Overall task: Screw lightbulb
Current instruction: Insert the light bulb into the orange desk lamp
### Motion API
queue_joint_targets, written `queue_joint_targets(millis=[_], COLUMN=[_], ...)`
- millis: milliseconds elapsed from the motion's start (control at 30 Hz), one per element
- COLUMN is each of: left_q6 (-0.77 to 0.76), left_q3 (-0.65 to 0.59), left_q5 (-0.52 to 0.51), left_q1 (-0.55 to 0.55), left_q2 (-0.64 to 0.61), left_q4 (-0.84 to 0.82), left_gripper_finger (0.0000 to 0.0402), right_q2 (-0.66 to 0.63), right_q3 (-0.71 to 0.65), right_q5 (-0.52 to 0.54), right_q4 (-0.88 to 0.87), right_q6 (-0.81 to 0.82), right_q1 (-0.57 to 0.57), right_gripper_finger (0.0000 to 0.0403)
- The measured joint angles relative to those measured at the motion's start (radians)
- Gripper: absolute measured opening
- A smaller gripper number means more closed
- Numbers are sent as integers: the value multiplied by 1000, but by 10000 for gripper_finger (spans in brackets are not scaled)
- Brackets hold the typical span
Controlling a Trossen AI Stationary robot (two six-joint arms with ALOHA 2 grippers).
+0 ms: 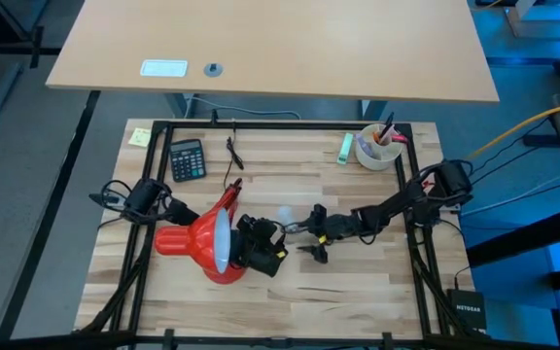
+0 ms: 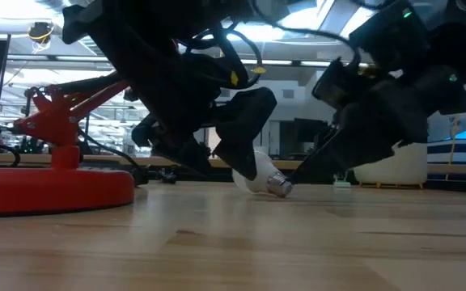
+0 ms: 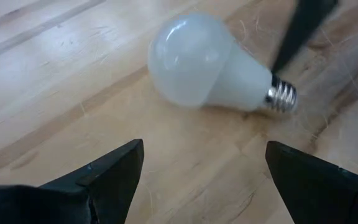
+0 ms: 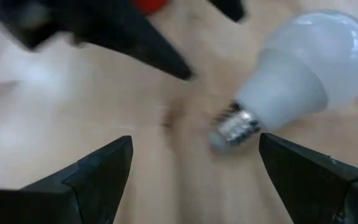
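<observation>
The lightbulb [image 3: 204, 62], white with a silvery screw base [image 3: 283, 98], lies on its side on the wooden table [image 1: 358, 292], just right of the red lamp [image 1: 202, 243]. The lamp's shade opening [image 1: 224, 243] faces the bulb. My left gripper [image 3: 204, 168] is open, a short way before the bulb's rounded end, its fingers wider apart than the bulb. My right gripper [image 4: 194, 162] is open too and comes from the table's right side, facing the screw base [image 4: 235, 127]. In the low view the bulb [image 2: 253, 171] lies between both grippers. My right gripper has one fingertip [image 3: 291, 43] right by the bulb's screw base. I cannot tell whether it touches. My left gripper touches nothing.
The lamp's round red foot [image 2: 47, 190] stands at the left. At the far edge are a calculator [image 1: 187, 158], a loose black cable [image 1: 233, 151], a green object [image 1: 343, 146] and a cup of pens [image 1: 377, 148]. Bare wood lies toward the near edge.
</observation>
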Motion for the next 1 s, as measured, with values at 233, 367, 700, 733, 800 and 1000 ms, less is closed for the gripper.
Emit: queue_joint_targets(millis=[233, 367, 700, 733, 800, 1000], left_q6=[1, 1, -251, -282, -320, -332], left_q3=[0, 0, 8, 6, 2, -15], left_q5=[-7, 29, 12, -16, -38, -34], left_q1=[4, 1, -57, -51, -33, 8], left_q2=[0, -1, -43, -41, -34, -22], left_q4=[3, -4, -254, -278, -292, -282], left_gripper_finger=[328, 328, 328, 328, 328, 328], right_q2=[88, 103, -42, -28, 5, 96], right_q3=[45, 91, 97, 97, 100, 99], right_q5=[18, 16, 145, 146, 130, 83], right_q4=[8, -43, -265, -221, -148, -39], right_q6=[10, 11, -43, -41, -38, -4], right_q1=[65, 74, 46, 37, 18, 1], right_gripper_finger=[356, 356, 356, 356, 356, 356])
